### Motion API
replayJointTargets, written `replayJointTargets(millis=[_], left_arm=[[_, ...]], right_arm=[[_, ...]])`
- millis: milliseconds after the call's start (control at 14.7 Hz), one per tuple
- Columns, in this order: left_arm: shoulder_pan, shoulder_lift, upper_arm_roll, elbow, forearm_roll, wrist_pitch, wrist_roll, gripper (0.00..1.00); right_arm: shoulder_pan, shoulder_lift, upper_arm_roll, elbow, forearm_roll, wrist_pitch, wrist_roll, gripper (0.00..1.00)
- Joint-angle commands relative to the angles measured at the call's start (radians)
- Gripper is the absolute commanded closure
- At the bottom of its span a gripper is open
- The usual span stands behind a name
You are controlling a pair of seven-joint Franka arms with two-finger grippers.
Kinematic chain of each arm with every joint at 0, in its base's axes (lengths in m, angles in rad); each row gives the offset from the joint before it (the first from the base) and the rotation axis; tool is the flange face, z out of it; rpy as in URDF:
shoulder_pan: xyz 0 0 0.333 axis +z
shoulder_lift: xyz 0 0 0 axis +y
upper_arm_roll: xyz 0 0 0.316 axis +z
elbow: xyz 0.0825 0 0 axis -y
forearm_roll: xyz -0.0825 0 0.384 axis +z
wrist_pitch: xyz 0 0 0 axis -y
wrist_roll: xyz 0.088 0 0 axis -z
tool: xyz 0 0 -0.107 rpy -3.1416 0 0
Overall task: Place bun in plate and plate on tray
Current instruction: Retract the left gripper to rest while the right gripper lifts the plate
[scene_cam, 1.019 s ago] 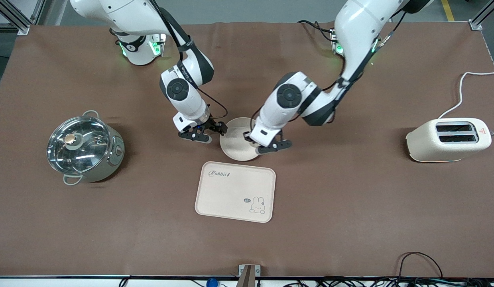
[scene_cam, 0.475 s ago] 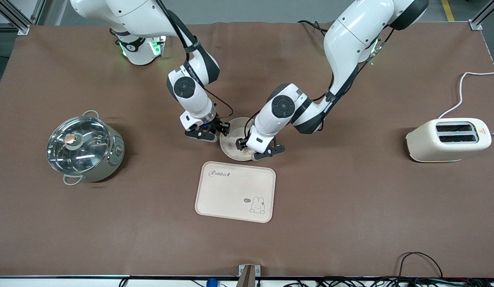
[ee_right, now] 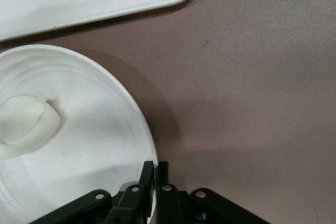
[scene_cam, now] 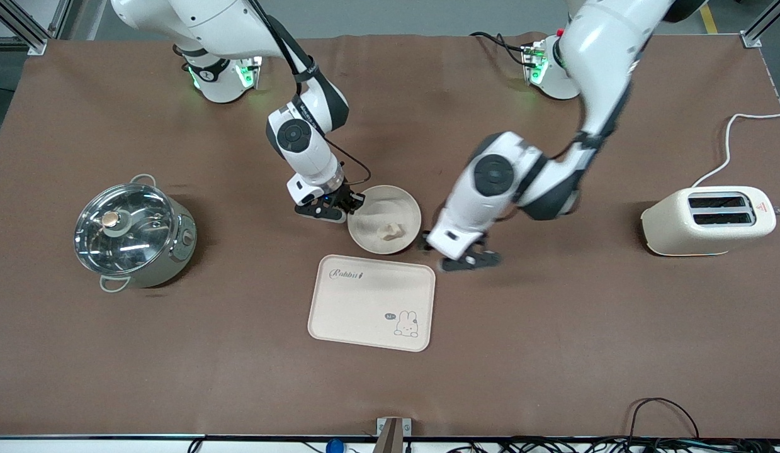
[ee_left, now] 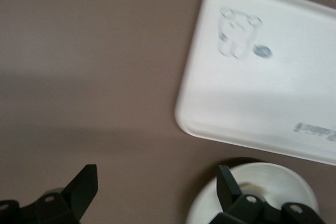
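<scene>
Cream bun [scene_cam: 390,231]: lies in plate [scene_cam: 367,236].
Right end effector [ee_right: 156,182]: pinching plate rim; lift level toward tray [scene_cam: 364,308].
Left end effector [ee_left: 157,192]: spread, empty, over the surface beside the plate.

cream plate [scene_cam: 402,206], pale bun [scene_cam: 390,231], cream bunny-print tray [scene_cam: 364,308], brown table [scene_cam: 553,346]

The bun [scene_cam: 390,231] lies in the plate [scene_cam: 366,234] on the bench [scene_cam: 553,352], the tray [scene_cam: 352,308] nearer the camera. The right gripper [scene_cam: 347,206] touches the plate's rim; the left gripper [scene_cam: 460,256] hangs beside it.
</scene>
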Motion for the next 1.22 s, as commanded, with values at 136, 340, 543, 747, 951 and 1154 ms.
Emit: replayJointTargets(millis=[136,340,543,747,951,1154], left_arm=[[0.226,-0.179,-0.011,-0.031,0.022,-0.158,0.306,0.0],[0.328,-0.265,-0.014,-0.03,0.008,-0.247,0.45,0.0],[0.397,-0.366,-0.014,-0.03,-0.083,-0.35,0.51,0.0],[0.399,-0.494,0.006,-0.039,-0.144,-0.431,0.563,0.0],[0.272,-0.559,0.177,-0.037,-0.15,-0.52,0.567,0.0],[0.141,-0.64,0.322,-0.074,-0.151,-0.534,0.589,0.0]], right_arm=[[0.006,0.004,-0.007,0.0,0.021,0.018,-0.001,1.0],[0.006,-0.009,-0.005,-0.014,0.021,0.041,0.001,1.0],[-0.002,-0.069,0.002,-0.016,0.024,0.03,0.013,1.0],[-0.003,-0.102,0.005,-0.007,0.089,0.016,0.01,1.0],[-0.005,-0.099,0.001,0.047,0.098,0.015,0.001,1.0],[-0.058,-0.027,-0.002,0.21,0.097,-0.083,-0.057,1.0]])
